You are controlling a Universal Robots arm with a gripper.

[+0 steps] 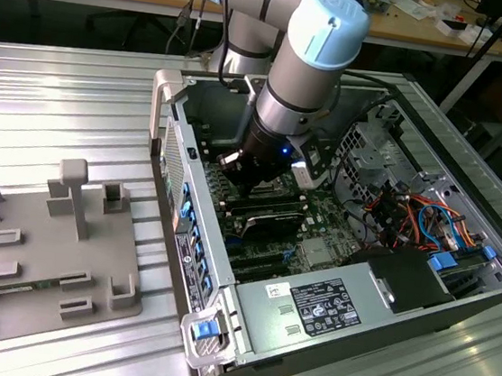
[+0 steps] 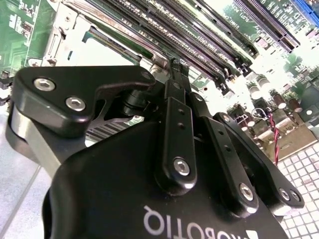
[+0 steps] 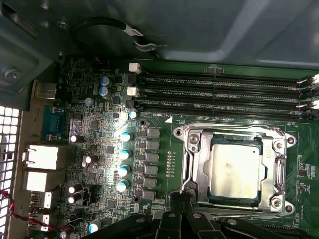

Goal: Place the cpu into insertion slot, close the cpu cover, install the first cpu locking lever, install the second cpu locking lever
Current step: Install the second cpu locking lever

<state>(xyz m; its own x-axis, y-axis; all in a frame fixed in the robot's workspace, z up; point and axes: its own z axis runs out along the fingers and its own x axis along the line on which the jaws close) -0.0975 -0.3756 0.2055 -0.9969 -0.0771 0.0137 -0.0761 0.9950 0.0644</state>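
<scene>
Silver-topped, the cpu [image 3: 234, 169] sat inside the insertion slot [image 3: 215, 200] on the green motherboard [image 3: 154, 149], framed by the cpu cover [image 3: 192, 144], which appeared to lie flat around it. Long black memory slots [image 3: 219, 92] ran just beside the socket. Fingers [image 2: 175, 84] of the gripper [image 2: 174, 69] were pressed together with nothing between them, positioned close above the socket edge. In the exterior view, the gripper [image 1: 256, 181] reached into the open computer case [image 1: 471, 168].

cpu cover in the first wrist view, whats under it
Through the cut-out of the closed cpu cover the silver top of the cpu shows, seated flat. The insertion slot beneath is covered by the chip and frame. The tool sits at the cover's edge, hiding that part.
</scene>
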